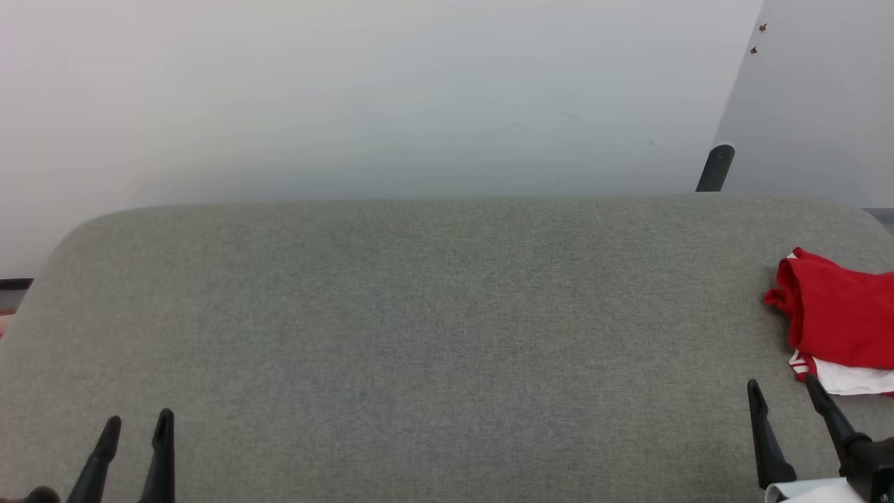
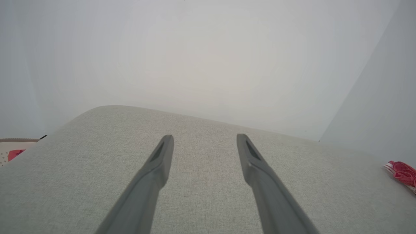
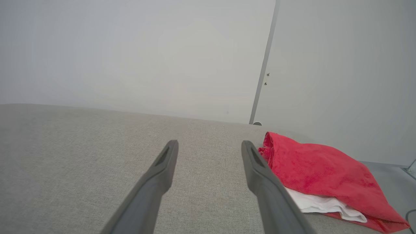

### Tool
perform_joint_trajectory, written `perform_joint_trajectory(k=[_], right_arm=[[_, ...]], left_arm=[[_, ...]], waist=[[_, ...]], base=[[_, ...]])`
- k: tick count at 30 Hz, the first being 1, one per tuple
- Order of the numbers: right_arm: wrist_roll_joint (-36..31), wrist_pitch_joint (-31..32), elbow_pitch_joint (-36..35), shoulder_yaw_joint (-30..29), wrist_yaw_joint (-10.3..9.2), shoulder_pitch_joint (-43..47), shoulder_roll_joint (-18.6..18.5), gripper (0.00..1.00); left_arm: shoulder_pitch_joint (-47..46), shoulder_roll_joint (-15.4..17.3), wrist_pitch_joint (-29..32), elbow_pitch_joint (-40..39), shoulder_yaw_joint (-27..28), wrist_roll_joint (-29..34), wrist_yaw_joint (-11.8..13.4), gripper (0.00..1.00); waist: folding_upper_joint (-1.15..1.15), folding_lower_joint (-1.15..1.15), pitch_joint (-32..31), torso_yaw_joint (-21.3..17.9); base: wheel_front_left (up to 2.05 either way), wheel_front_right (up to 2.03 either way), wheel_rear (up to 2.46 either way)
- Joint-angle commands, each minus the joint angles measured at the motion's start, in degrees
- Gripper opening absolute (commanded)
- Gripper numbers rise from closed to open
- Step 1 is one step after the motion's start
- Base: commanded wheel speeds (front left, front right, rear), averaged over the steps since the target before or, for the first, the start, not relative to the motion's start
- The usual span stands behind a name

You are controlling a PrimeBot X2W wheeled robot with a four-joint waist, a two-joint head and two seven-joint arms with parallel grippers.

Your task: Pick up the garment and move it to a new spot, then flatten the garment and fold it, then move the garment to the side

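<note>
Plain lab-like room: grey fabric-covered table [image 1: 419, 314] against bare white walls [image 1: 349, 91].

Left gripper [image 1: 138, 418] and right gripper [image 1: 781, 383]: two long, tapering dark fingers [image 2: 152, 175] each, slotted near the tip. White casing edge [image 1: 814, 491] at the right gripper's base.

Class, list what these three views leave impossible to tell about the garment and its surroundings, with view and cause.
Head view: the garment runs off the right edge, so its outline is incomplete.
Right wrist view: any print is hidden by its own folds; a finger of the right end effector covers its near edge.
Left wrist view: a pink and red thing at the left edge is too small and cut off to name.
</note>
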Motion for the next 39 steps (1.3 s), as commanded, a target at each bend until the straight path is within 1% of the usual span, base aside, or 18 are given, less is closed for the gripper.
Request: perform_joint_trajectory(k=[1, 6, 13, 19, 20, 22, 25, 39], right_arm=[[-0.13, -0.23, -0.32, 0.16, -0.06, 0.96, 0.27, 1.0], [-0.06, -0.46, -0.54, 0.67, -0.06, 1.73, 0.76, 1.0], [0.21, -0.53, -0.33, 0.75, -0.06, 1.74, 0.43, 1.0], [0.39, -0.55, -0.62, 0.88, -0.06, 1.59, 0.38, 1.0], [0.08, -0.34, -0.49, 0.86, 0.0, 1.33, 0.48, 0.0], [0.11, -0.24, 0.28, 0.9, 0.0, 1.52, 0.77, 0.0], [0.18, 0.06, 2.04, 1.07, 0.0, 2.35, 1.31, 0.0], [16.29, 4.07, 2.53, 0.12, -0.01, 0.16, 2.27, 0.0]], left_arm=[[0.23, 0.2, 0.1, -0.02, 0.05, -0.14, -0.18, 1.0], [0.67, 0.07, 0.1, -0.09, 0.21, -0.23, -0.18, 1.0], [0.76, 0.01, 0.1, -0.25, -0.02, -0.32, -0.18, 1.0], [0.91, 0.79, 0.1, -0.57, -0.79, 0.47, -0.18, 1.0], [0.36, 0.74, 0.0, -0.56, -0.97, 0.44, 0.0, 0.0], [0.53, 0.15, 0.01, 0.15, -1.25, 0.55, 0.02, 0.0], [1.13, -1.64, 0.03, 1.77, -2.04, 0.48, 0.02, 0.0], [-2.41, -4.62, 3.92, 3.71, -1.29, -10.44, 0.01, 0.0]], waist=[[0.0, 0.0, 0.0, -0.1], [0.0, 0.0, 0.02, -0.35], [0.0, 0.0, 0.14, -0.39], [0.0, 0.0, 0.34, -0.16], [0.0, 0.0, 0.35, -0.17], [0.0, 0.0, 0.37, -0.16], [0.0, 0.0, 0.38, -0.16], [0.0, 0.0, 0.73, -0.12]], base=[[0.0, 0.0, 0.0], [0.0, 0.0, 0.0], [0.0, 0.0, 0.0], [0.0, 0.0, 0.0], [0.0, 0.0, 0.0], [0.0, 0.0, 0.0], [0.0, 0.0, 0.0], [0.0, 0.0, 0.0]])
